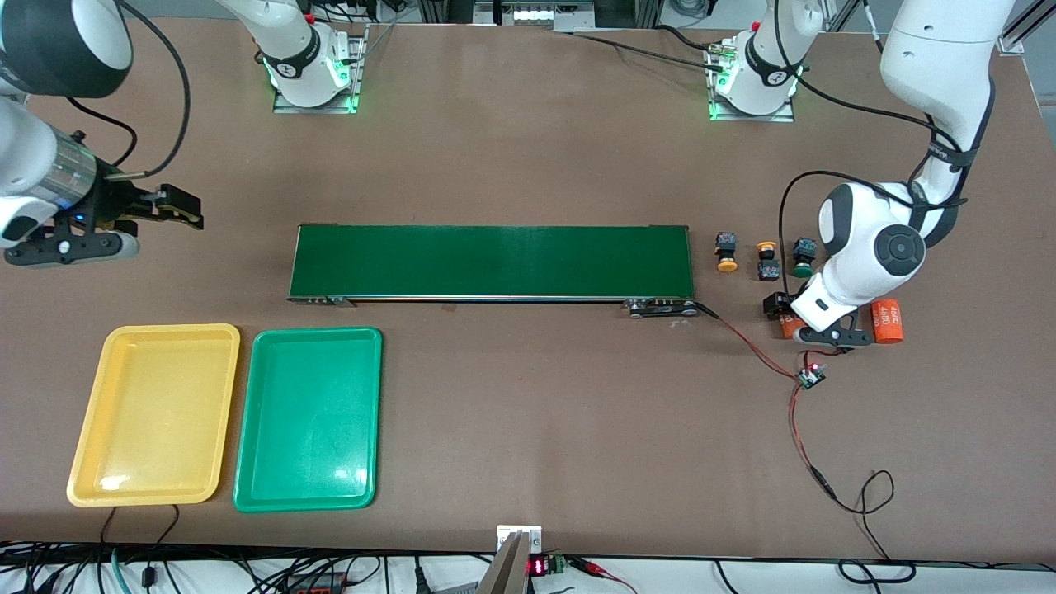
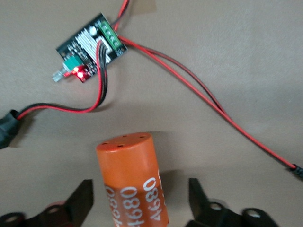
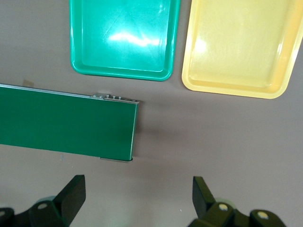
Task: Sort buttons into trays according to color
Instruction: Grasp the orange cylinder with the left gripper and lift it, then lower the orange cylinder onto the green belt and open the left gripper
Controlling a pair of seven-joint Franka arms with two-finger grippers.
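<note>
You see the left gripper [image 2: 139, 198] low over the table [image 1: 528, 148] at the left arm's end, its fingers [image 2: 80, 196] spread to either side of an orange cylinder [image 2: 135, 182] printed with white numbers, with a gap showing on both sides of it. A second orange cylinder [image 1: 888, 322] lies just beside it. Near them sits a small circuit board [image 2: 92, 47] with red and black wires [image 2: 199, 87]. Three buttons show at that end of the dark green belt [image 1: 491, 261]: a yellow-capped button [image 1: 726, 252], another yellow-capped button [image 1: 768, 260] and a green-capped button [image 1: 803, 256]. The right gripper [image 3: 139, 198] waits with its fingers spread wide, holding nothing, over bare table near the belt's end toward the right arm. The yellow tray [image 1: 153, 412] and the green tray [image 1: 309, 417] lie side by side, nearer to the front camera than the belt; no button lies in either.
</note>
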